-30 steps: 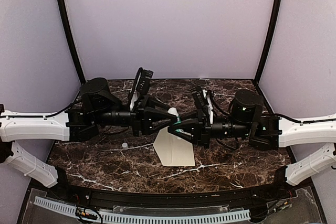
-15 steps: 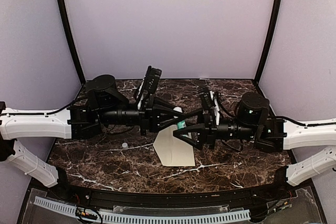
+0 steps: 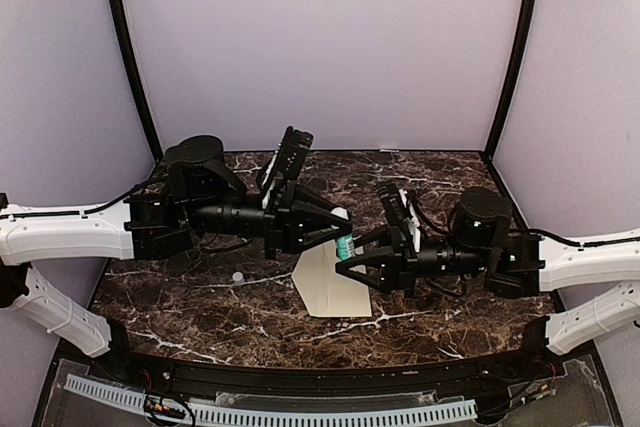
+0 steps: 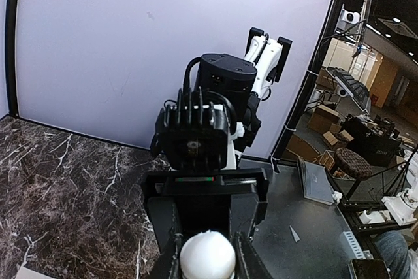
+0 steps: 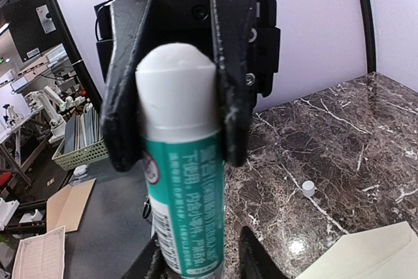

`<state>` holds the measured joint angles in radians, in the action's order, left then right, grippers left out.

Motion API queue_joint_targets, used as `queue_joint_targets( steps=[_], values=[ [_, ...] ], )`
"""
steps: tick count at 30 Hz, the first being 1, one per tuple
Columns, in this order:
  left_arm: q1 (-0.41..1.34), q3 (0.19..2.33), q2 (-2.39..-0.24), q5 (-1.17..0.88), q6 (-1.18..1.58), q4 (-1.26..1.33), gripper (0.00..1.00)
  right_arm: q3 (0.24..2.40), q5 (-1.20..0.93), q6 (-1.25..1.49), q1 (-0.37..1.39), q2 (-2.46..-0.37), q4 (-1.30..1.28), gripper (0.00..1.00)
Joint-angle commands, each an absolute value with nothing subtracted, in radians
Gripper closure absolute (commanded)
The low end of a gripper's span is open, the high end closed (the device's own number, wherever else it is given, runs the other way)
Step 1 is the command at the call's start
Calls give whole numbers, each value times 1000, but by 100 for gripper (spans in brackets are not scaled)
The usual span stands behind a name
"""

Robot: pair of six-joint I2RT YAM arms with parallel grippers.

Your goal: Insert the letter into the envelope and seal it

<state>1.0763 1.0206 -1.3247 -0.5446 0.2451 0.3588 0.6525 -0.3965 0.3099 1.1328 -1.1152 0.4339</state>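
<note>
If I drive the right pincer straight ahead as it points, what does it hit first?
Probably the left pincer, clamped head-on on the glue stick's white end; the gap is unclear.

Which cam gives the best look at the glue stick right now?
Right wrist. The white glue stick with teal label fills the frame, print visible, white end clamped in the left tool. Left wrist shows only its round white end between the fingers. Top external shows just a small teal speck.
</note>
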Motion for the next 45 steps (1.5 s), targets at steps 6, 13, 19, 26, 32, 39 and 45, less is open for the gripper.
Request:
queue_joint_targets(
  steps=[6, 13, 19, 26, 32, 39, 45],
  values=[
    [1081, 1040, -1308, -571, 232, 383, 97, 686, -391, 325, 1134, -1136, 497, 95],
    [1081, 971, -1296, -563, 253, 468, 55, 670, -383, 343, 1135, -1116, 548, 100],
    [1080, 941, -1303, -578, 273, 529, 49, 657, -373, 354, 1134, -1110, 577, 100],
    [1080, 945, -1326, -582, 291, 568, 64, 655, -373, 359, 1134, -1118, 581, 100],
    [1081, 957, -1349, -578, 297, 576, 68, 655, -369, 358, 1135, -1116, 581, 100],
    [1081, 970, -1371, -593, 307, 585, 86, 655, -363, 357, 1134, -1118, 575, 100],
    [1083, 938, -1347, -550, 320, 610, 100, 638, -320, 356, 1134, -1085, 556, 68]
  ],
)
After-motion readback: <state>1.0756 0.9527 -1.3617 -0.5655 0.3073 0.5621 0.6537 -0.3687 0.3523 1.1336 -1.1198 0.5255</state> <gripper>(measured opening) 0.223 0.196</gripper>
